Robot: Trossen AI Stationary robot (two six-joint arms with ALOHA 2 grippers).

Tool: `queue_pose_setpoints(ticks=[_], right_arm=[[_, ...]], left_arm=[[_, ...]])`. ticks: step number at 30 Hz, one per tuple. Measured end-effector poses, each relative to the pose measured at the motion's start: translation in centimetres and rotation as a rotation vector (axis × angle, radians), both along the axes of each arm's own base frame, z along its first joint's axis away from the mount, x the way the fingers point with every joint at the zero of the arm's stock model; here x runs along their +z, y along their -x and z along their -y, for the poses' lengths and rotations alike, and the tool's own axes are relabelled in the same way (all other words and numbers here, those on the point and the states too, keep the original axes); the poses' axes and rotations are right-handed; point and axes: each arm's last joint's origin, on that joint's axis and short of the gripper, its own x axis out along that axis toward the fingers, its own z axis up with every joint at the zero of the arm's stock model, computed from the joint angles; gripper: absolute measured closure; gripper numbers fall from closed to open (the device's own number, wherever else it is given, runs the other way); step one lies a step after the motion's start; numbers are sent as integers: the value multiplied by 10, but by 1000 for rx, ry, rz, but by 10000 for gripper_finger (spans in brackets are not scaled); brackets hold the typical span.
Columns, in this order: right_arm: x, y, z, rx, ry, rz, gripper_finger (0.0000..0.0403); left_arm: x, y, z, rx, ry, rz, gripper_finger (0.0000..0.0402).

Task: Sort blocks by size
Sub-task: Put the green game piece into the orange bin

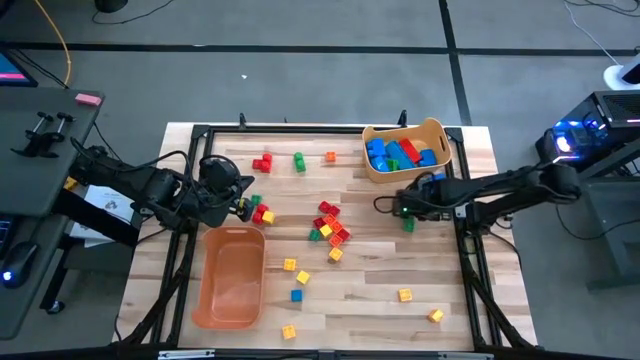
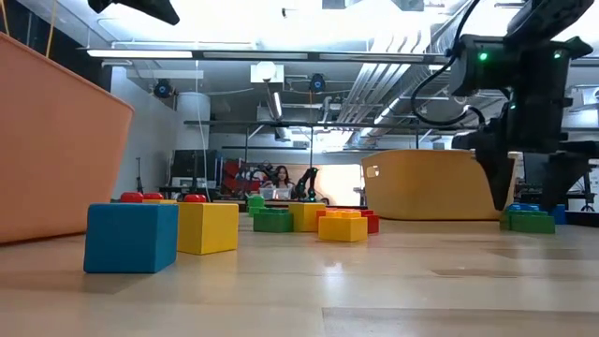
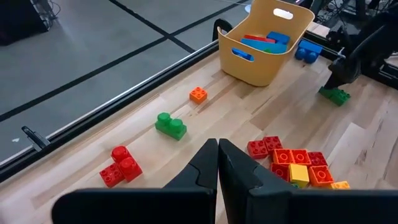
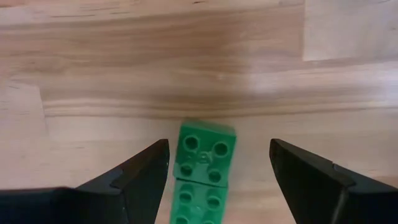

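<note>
My right gripper (image 4: 219, 155) is open, pointing down over two small square green blocks that lie end to end on the table near the right side (image 1: 408, 225). Its fingers stand on either side of the blocks with a gap on each side; the low view (image 2: 529, 221) shows them low beside the blocks. My left gripper (image 3: 217, 158) is shut and empty. It hovers at the left (image 1: 245, 205), next to red and yellow blocks (image 1: 262, 213). A cluster of red, orange, yellow and green blocks (image 1: 330, 225) lies mid-table.
A tan bin (image 1: 405, 150) with blue, red and green blocks stands at the far right, with a blue block (image 3: 308, 51) beside it. An orange bin (image 1: 230, 275) lies at the near left. Loose blocks lie at the far side (image 1: 299, 161) and the near side (image 1: 297, 295). A person shows far off in the room (image 2: 279, 178).
</note>
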Motion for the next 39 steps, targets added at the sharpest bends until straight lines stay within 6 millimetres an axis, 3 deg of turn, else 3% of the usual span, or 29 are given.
queue_pose_setpoints(ticks=[17,20,27,30,35,39], right_arm=[[-20,-9,1,-10,10,-92,132],[-20,-9,1,-8,18,-92,157],[-20,-9,2,43,33,-99,264],[-18,-12,2,87,36,-71,265],[8,-32,4,192,112,48,265],[48,-68,8,327,250,298,265]], left_arm=[[0,0,0,-10,-9,-11,401],[0,0,0,-10,-9,-11,401],[0,0,0,-9,-9,-11,401],[0,0,0,-9,-9,-11,401],[0,0,0,-9,-9,-11,401],[0,0,0,-7,-11,-10,401]])
